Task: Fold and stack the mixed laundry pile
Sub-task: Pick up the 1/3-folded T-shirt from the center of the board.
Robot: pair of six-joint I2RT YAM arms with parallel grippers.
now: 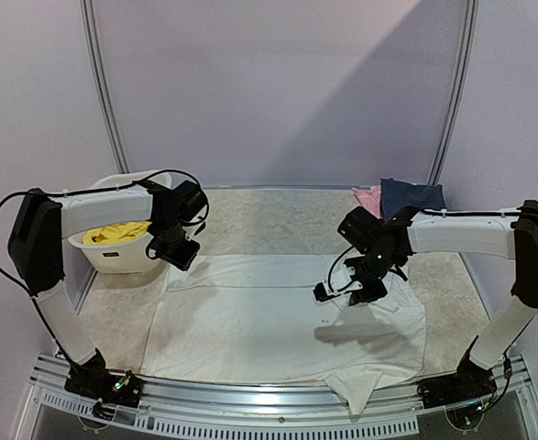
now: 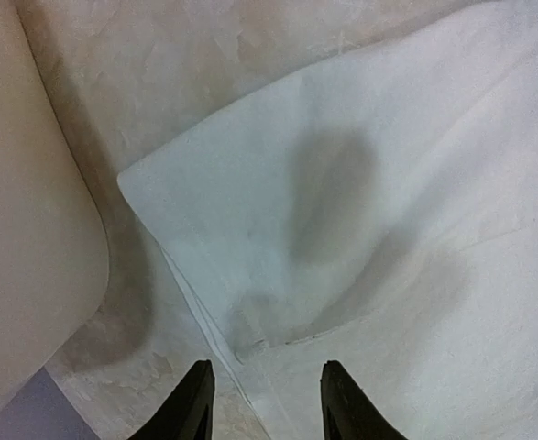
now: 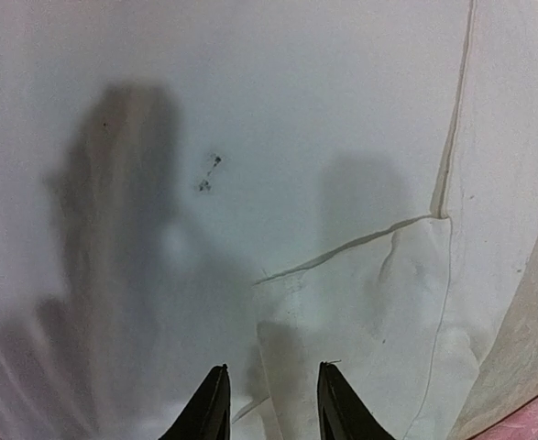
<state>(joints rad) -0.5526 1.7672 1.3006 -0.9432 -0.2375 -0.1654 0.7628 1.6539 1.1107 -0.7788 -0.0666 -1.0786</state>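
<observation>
Left hand (image 2: 267,367): I see it part open with nothing between its fingers, hanging over the shirt's far-left corner, at 10 o'clock from the shirt's middle.
Right hand (image 3: 270,368): part open too and empty; it hangs above the shirt's right side, at 3 o'clock, and throws a shadow on the cloth.
Shirt (image 1: 269,321): white, spread flat across the middle of the table (image 1: 250,215); one sleeve droops over the near edge at 5 o'clock.
Shorts (image 1: 115,234): yellow, bunched inside the basket.
Basket (image 1: 113,261): white, on the table at 10 o'clock, just beside the shirt's corner, not touching it.
Other cloth: a pink piece (image 1: 369,197) and a navy piece (image 1: 411,195) lie together at 1 o'clock, apart from the shirt.
</observation>
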